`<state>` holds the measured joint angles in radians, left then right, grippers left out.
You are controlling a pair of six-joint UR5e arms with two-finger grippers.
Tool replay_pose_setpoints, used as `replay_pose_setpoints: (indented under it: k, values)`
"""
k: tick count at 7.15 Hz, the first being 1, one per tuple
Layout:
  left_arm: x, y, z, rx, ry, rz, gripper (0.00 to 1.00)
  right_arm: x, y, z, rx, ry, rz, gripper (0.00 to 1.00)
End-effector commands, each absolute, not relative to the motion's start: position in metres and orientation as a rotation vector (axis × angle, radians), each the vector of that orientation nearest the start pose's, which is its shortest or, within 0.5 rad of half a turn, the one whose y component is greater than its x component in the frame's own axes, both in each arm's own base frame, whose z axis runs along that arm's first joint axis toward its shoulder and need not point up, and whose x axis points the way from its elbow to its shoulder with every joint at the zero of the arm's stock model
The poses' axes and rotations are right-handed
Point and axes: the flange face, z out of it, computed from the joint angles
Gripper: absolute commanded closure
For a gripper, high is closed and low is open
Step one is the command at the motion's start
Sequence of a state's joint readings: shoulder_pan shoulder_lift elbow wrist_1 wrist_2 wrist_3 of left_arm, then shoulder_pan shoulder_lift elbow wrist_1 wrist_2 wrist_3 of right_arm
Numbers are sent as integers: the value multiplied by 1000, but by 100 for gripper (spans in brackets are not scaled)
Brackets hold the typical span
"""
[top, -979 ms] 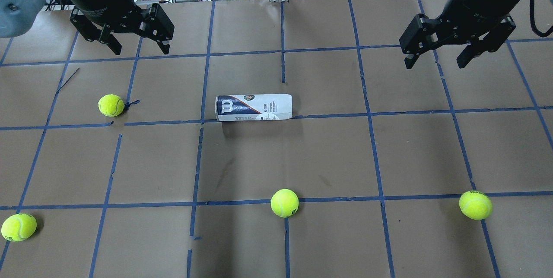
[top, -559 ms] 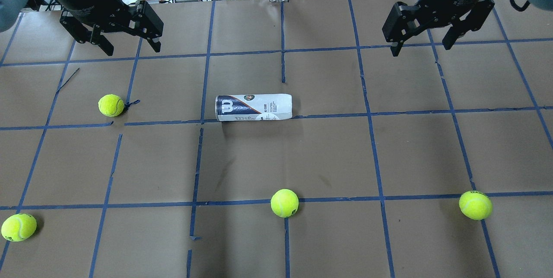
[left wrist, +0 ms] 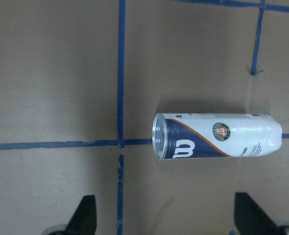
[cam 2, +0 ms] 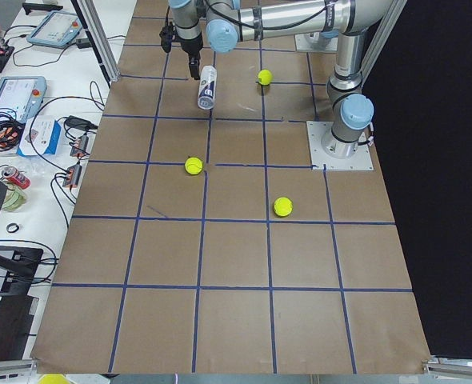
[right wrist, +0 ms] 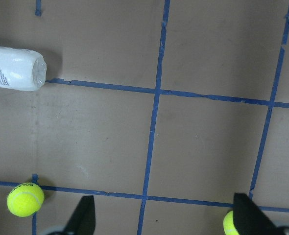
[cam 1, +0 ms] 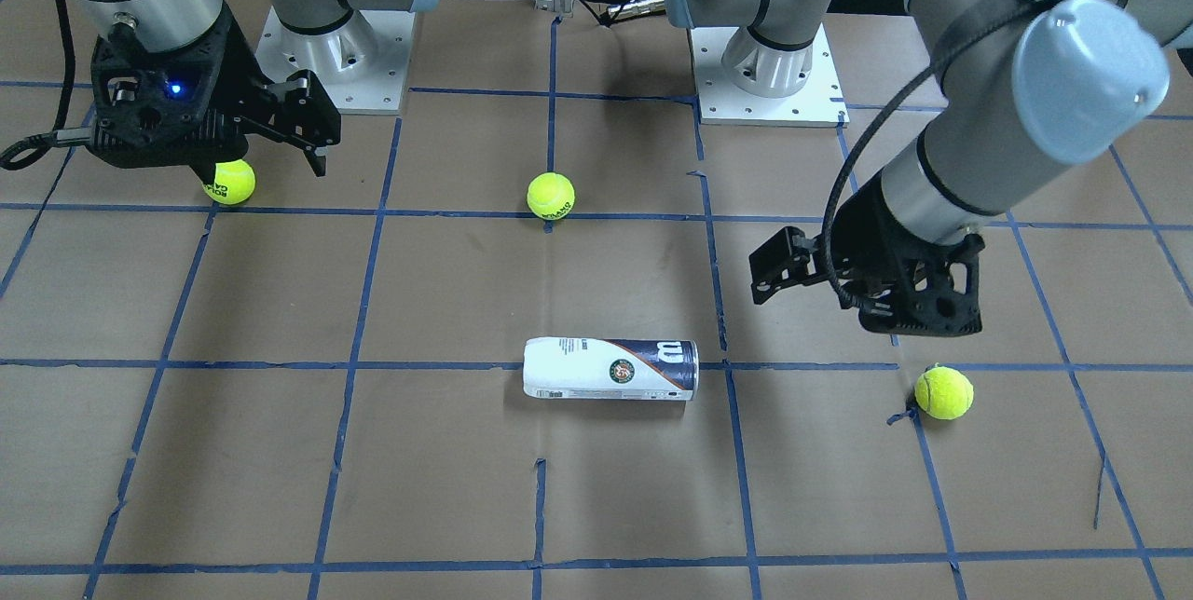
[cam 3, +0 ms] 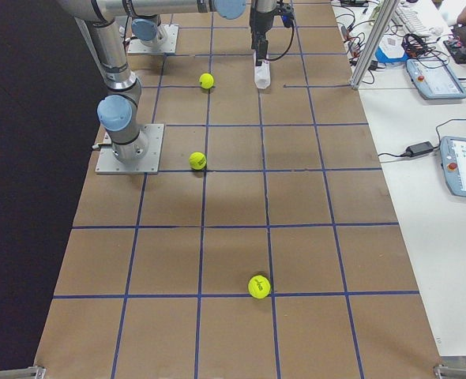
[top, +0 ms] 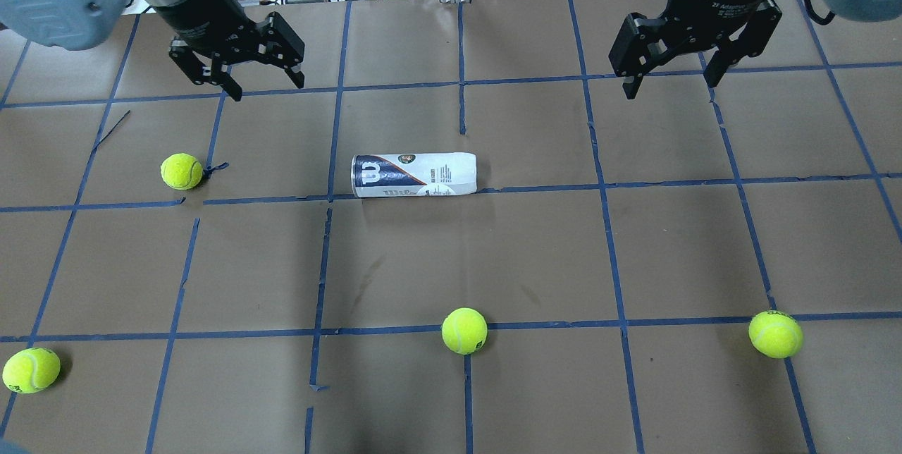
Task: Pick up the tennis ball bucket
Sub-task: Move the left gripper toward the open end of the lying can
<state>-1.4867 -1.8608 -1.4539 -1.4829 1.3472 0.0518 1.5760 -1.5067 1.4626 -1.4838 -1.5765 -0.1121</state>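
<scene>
The tennis ball bucket is white and dark navy with a white W, loose balls are neon yellow-green, and the table is brown with a blue tape grid.

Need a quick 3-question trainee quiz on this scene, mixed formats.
1. True or false: the tennis ball bucket stands upright.
2. How many loose tennis balls lie on the table in the overhead view?
3. Which holds the tennis ball bucket? A left gripper, B right gripper, C neither.
Key: 1 false, it lies on its side. 2 four. 3 C, both are open and apart from it.
</scene>
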Motion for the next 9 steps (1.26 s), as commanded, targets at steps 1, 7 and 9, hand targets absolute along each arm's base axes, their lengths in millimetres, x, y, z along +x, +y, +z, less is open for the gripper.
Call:
replay_pose_setpoints:
  k: [1,7,9]
  values:
    - [-107,-644,333,-79,3423,156,0,135,-513,498,-183,3139,75,0]
    - [-80,-680,229,-163,3726,303,0,135,-514,498,-183,3139,73,0]
    - [-89,-639,190,-179,3842,458,0,135,-514,498,-183,3139,70,0]
